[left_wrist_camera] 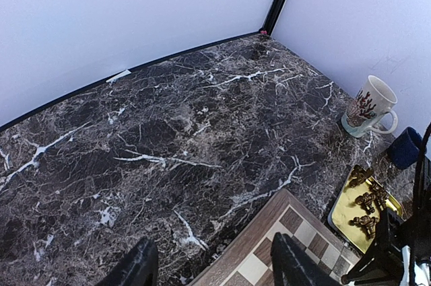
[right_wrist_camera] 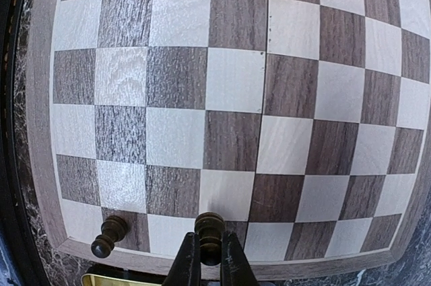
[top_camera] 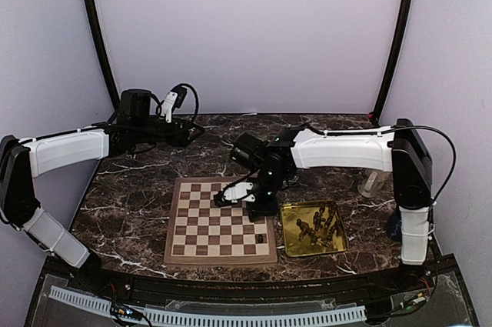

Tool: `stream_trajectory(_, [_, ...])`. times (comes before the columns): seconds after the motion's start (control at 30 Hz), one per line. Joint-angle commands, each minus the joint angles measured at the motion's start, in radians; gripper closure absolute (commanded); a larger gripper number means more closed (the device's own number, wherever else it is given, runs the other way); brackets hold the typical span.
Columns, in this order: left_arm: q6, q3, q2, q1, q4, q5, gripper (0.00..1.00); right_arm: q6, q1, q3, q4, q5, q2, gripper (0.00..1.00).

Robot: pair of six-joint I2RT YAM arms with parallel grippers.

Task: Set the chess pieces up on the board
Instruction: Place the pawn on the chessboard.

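Board (top_camera: pixel 221 221) – square, wooden, light tan and dark brown squares with streaky grain, brown border – lies flat on the table (top_camera: pixel 138 196), a dark marble top with white veins.

Right hand (right_wrist_camera: pixel 209 249) is over the board's right edge row. Its two dark fingers (right_wrist_camera: pixel 189 259) are pressed onto a chess piece (right_wrist_camera: pixel 209 222): small, dark brown, turned, with a rounded head. Its long axis is upright, in line with the fingers, head toward the wrist camera. It sits over a dark square; cannot tell whether its foot touches the wood.

Second piece (right_wrist_camera: pixel 110 236) stands free in the same edge row, nearer, one square in from the near right corner. It has the same dark, knobbed shape and appears upright.

Tray (top_camera: pixel 290 244) – shiny gold metal, rectangular, shallow rim – sits just right of the board. The loose pieces (top_camera: pixel 319 227) in it lie on their sides, pointing various ways.

Mug (left_wrist_camera: pixel 369 104) is white and glazed, handle to the near side, with a reddish-brown print too blurred to read. A blue object (left_wrist_camera: pixel 407 147) is just beside it.

Left hand (left_wrist_camera: pixel 215 266) has its fingers spread wide with nothing between them, above bare marble far and left of the board.
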Motion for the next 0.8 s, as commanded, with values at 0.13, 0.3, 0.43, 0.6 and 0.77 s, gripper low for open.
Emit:
stream_trajectory(0.13, [-0.002, 0.016, -0.020, -0.004, -0.010, 0.007, 0.41, -0.008, 0.014, 0.026, -0.016, -0.002, 0.037, 0.86])
stream_trajectory(0.3, [0.020, 0.024, -0.018, -0.005, -0.034, -0.012, 0.41, 0.007, 0.000, 0.002, -0.005, -0.009, -0.031, 0.69])
stream_trajectory(0.43, [0.057, 0.127, 0.015, -0.024, -0.221, -0.084, 0.41, 0.011, -0.081, -0.062, 0.009, -0.098, -0.166, 0.67])
stream_trajectory(0.6, [0.160, 0.283, 0.067, -0.137, -0.504, -0.175, 0.43, 0.029, -0.272, -0.288, 0.130, -0.273, -0.374, 0.67])
stream_trajectory(0.77, [0.198, 0.393, 0.146, -0.253, -0.712, -0.174, 0.45, 0.112, -0.471, -0.539, 0.341, -0.383, -0.584, 0.66])
